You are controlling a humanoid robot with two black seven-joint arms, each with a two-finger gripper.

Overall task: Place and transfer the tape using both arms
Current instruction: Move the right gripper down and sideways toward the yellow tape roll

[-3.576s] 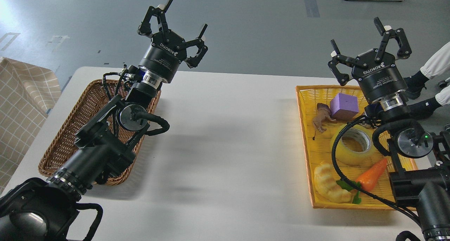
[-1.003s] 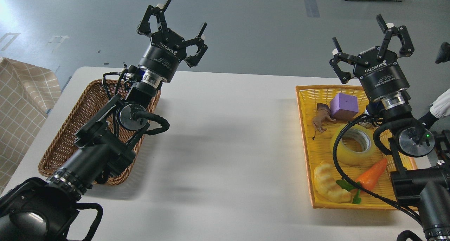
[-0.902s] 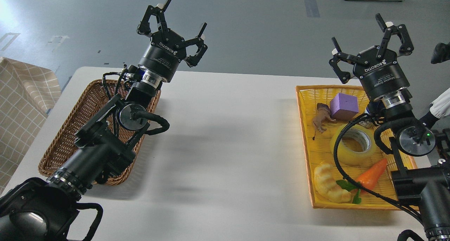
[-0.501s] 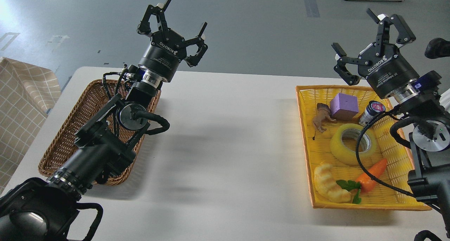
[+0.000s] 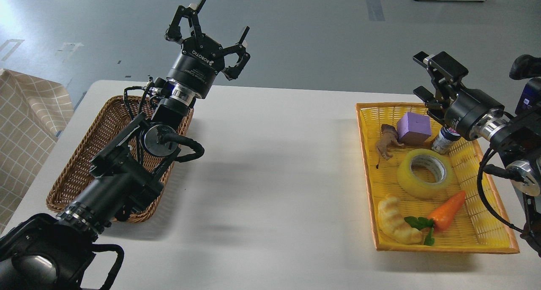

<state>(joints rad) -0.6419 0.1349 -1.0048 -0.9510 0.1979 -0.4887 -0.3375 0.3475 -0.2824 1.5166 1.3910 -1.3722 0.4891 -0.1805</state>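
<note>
Tape (image 5: 425, 173) is lying flat in the yellow basket (image 5: 366, 154), carrot (image 5: 448, 205) at its 5 o'clock. Right gripper (image 5: 431, 80) is hovering at 12 o'clock, turned side-on, spread unreadable. Left gripper (image 5: 211, 25) is hanging wide apart, empty, far at 10 o'clock.
</note>
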